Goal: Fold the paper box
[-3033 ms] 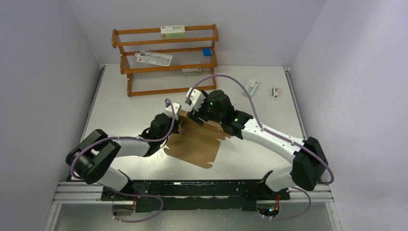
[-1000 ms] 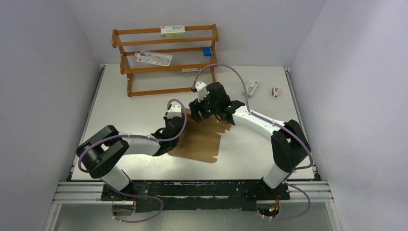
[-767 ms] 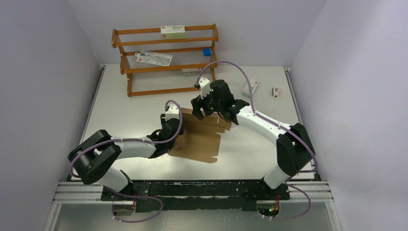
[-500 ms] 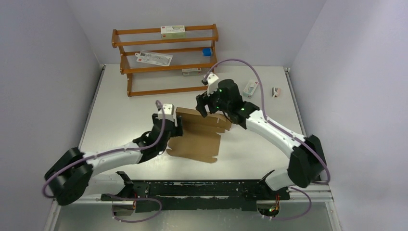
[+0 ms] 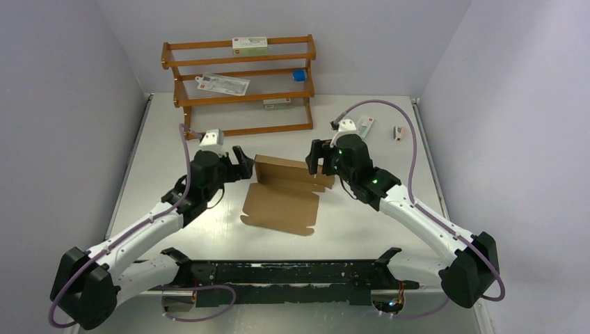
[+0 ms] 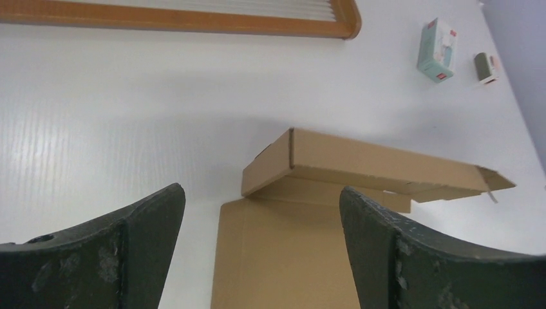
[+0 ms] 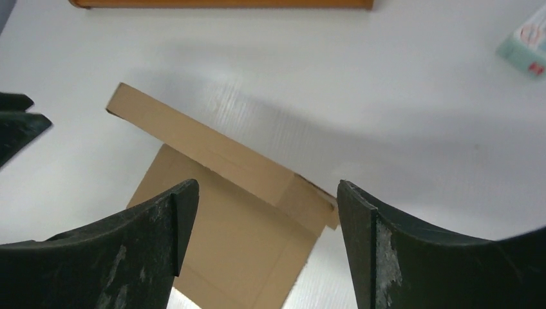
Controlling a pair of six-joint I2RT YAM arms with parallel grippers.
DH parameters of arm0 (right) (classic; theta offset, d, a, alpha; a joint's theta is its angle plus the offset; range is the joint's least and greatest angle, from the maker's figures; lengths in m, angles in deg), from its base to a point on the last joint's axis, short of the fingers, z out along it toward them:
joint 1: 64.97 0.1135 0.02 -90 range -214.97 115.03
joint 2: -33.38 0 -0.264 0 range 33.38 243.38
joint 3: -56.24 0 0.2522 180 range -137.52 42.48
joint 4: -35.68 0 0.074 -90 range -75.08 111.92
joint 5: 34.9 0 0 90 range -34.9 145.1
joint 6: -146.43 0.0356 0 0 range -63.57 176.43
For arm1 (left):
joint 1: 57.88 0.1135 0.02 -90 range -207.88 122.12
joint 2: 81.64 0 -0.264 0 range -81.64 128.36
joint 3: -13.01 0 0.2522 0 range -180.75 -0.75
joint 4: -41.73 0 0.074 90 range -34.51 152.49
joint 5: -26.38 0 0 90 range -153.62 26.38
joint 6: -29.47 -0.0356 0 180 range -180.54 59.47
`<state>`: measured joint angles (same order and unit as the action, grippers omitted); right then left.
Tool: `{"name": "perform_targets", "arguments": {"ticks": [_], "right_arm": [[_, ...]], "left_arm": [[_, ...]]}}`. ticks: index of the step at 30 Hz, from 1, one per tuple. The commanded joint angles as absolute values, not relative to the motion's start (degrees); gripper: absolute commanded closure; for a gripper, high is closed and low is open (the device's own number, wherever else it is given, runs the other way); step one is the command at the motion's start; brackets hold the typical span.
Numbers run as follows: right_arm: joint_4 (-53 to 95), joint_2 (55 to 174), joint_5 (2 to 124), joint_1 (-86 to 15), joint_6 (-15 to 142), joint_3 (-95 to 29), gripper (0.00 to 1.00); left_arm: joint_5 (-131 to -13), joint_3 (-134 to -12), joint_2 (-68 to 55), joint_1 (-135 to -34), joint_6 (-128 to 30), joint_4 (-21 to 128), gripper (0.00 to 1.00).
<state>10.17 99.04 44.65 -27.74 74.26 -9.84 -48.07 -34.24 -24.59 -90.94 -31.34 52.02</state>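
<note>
Left claw [image 5: 238, 157] and right claw [image 5: 319, 157] gape wide, empty, hovering off either end of the box's [image 5: 282, 200] raised far wall; its other panels lie flat on the table [image 5: 174, 153]. Likely between folds: next, the claws must close in on the raised wall's ends and work its end flaps.

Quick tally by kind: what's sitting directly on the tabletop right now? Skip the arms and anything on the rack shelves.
paper box: 1
wooden rack: 1
small white-and-green carton: 1
small dark item, too small to identify: 1
Total: 4
</note>
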Motion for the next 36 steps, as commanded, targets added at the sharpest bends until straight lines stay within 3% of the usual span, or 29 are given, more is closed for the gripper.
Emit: {"name": "perform_targets", "arguments": {"ticks": [1, 17, 27, 36], "right_arm": [[8.5, 97.2, 40.9, -27.8, 84.7, -6.4, 0.19], [21.6, 96.6, 43.7, -27.8, 94.7, 2.4, 0.35], [24.2, 101.4, 43.7, -27.9, 94.6, 2.3, 0.38], [29.1, 103.1, 44.4, -27.9, 95.3, 3.3, 0.49]], "left_arm": [[-58.2, -39.3, -21.1, -87.6, -29.6, 53.3, 0.07], [-62.6, -47.0, -6.2, -86.1, -31.9, 53.2, 0.13], [-64.6, -46.8, -4.3, -86.1, -32.4, 53.0, 0.16], [-67.0, -45.7, -4.3, -86.1, -32.1, 52.4, 0.19]]}}
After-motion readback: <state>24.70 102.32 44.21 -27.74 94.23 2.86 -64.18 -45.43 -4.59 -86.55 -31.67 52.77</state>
